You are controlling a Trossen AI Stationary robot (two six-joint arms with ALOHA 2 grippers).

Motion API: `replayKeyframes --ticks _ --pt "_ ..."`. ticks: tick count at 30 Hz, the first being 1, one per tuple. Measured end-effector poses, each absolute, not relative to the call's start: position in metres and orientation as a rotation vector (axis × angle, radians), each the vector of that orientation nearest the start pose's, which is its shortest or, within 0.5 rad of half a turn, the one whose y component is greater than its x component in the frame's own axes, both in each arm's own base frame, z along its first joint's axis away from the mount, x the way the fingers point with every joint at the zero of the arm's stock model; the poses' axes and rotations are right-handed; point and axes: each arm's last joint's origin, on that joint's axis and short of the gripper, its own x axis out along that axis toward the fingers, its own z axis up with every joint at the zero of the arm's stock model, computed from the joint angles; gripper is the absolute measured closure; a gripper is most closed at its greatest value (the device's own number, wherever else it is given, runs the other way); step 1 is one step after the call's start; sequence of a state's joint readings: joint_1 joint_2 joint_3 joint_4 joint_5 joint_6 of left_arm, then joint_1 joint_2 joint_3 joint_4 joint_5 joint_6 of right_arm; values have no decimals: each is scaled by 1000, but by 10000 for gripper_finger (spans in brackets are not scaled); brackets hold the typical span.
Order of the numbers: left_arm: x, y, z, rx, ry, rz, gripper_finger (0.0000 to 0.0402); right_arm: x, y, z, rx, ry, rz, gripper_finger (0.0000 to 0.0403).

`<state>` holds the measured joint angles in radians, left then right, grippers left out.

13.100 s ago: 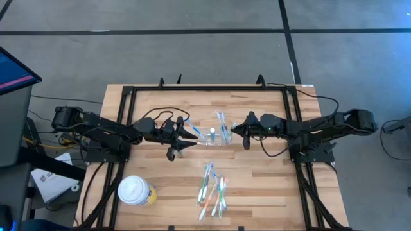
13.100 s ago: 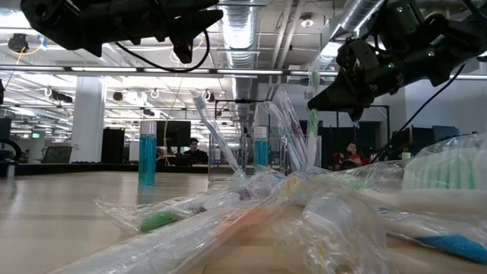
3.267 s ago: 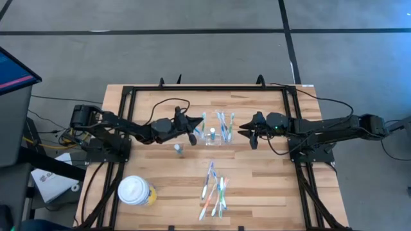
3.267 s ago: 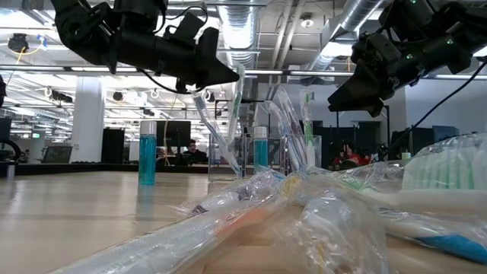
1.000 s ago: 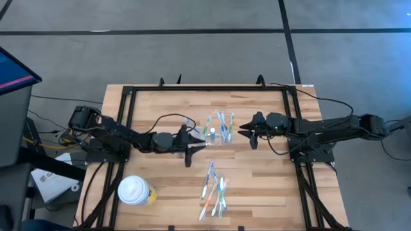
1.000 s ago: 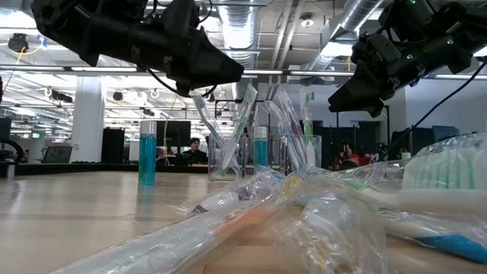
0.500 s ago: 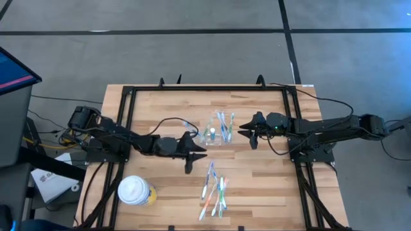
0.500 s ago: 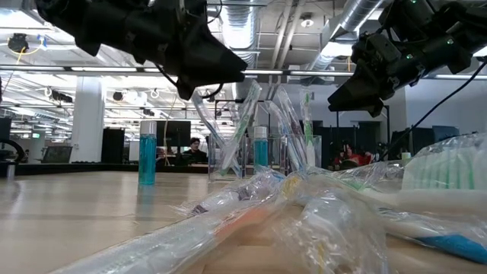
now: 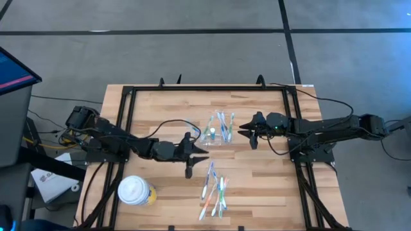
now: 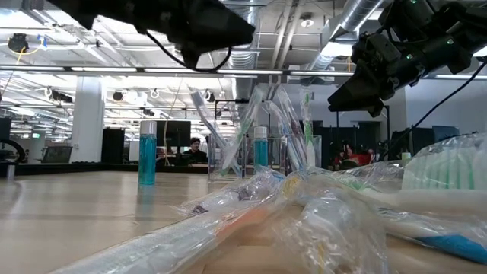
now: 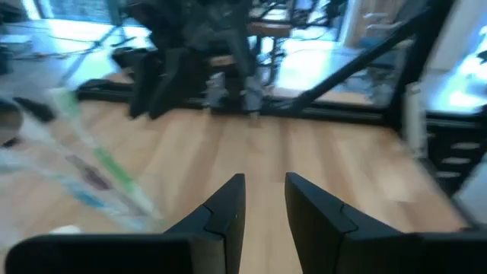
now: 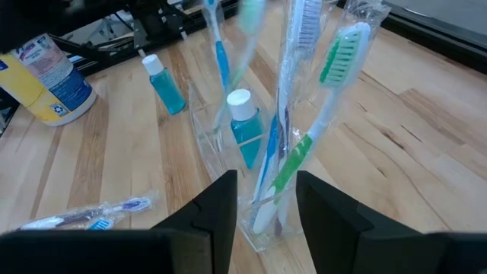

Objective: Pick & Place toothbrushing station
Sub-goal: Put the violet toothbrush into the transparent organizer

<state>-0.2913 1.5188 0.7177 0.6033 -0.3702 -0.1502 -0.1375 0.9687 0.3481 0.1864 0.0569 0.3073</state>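
The toothbrushing station [image 9: 217, 136] is a small, clear, nearly colourless plastic holder, oblong, standing upright on the wooden surface [image 9: 257, 186] near its middle toward the far edge. Several wrapped toothbrushes [image 12: 304, 144] stand in it, leaning at slight angles, among them one with green bristles and handle and others with blue. A little bottle of blue liquid with a white cap [image 12: 245, 137] stands upright inside the holder among the brushes.
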Motion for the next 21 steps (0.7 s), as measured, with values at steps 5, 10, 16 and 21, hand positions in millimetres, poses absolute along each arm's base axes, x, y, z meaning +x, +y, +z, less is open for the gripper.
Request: replayKeyframes --ticks 5,10,16,21 --pt "294 -92 216 -173 222 52 314 190 -28 186 319 405 -257 276" --pt "292 -103 210 -269 365 48 314 190 -28 187 319 402 -257 276" --pt "292 -110 211 -326 430 55 314 190 -28 187 319 398 -256 276" --pt "295 -114 212 -397 459 15 314 190 -28 187 319 399 -256 276"
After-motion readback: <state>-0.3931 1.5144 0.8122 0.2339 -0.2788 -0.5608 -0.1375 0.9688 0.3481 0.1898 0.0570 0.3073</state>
